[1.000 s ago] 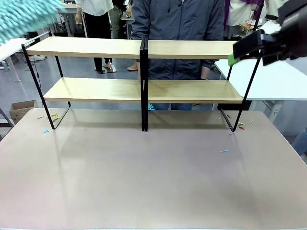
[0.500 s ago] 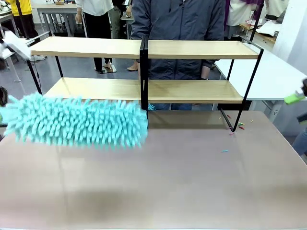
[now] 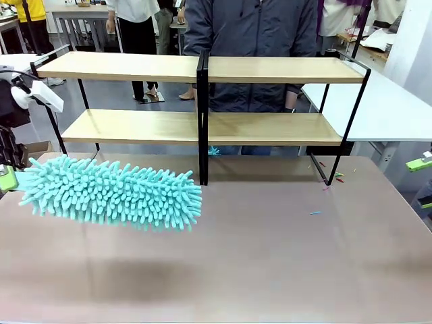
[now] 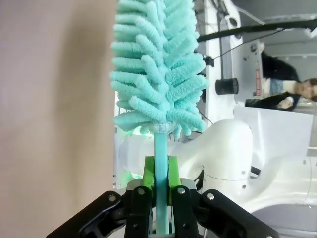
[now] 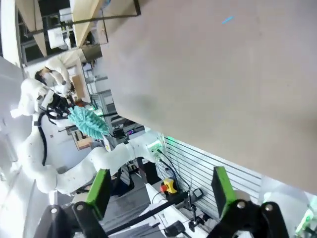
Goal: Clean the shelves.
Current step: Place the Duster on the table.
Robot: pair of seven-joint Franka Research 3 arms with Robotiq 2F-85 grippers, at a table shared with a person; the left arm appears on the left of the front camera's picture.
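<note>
The shelves (image 3: 202,126), two light-wood boards in a thin black frame with a central post, stand at the table's far side. A fluffy teal duster (image 3: 111,192) lies level, well above the table's left half in front of the shelves. My left gripper (image 3: 5,179) at the left edge is shut on its handle; the left wrist view shows the green pads (image 4: 147,174) clamped on the teal stick (image 4: 159,153) below the duster head (image 4: 157,69). My right gripper (image 3: 422,163) sits at the right edge; its fingers (image 5: 99,191) stand wide open with nothing between them.
A person in a dark jacket (image 3: 250,34) stands behind the shelves. Small coloured scraps (image 3: 316,212) lie on the beige table (image 3: 256,263) near the frame's feet. A white table (image 3: 378,108) adjoins on the right, and a cardboard box (image 3: 27,152) sits on the floor at left.
The duster swung down from the upper left to well above the table's left half. My right gripper drew back from the top shelf's right end to the right edge.
</note>
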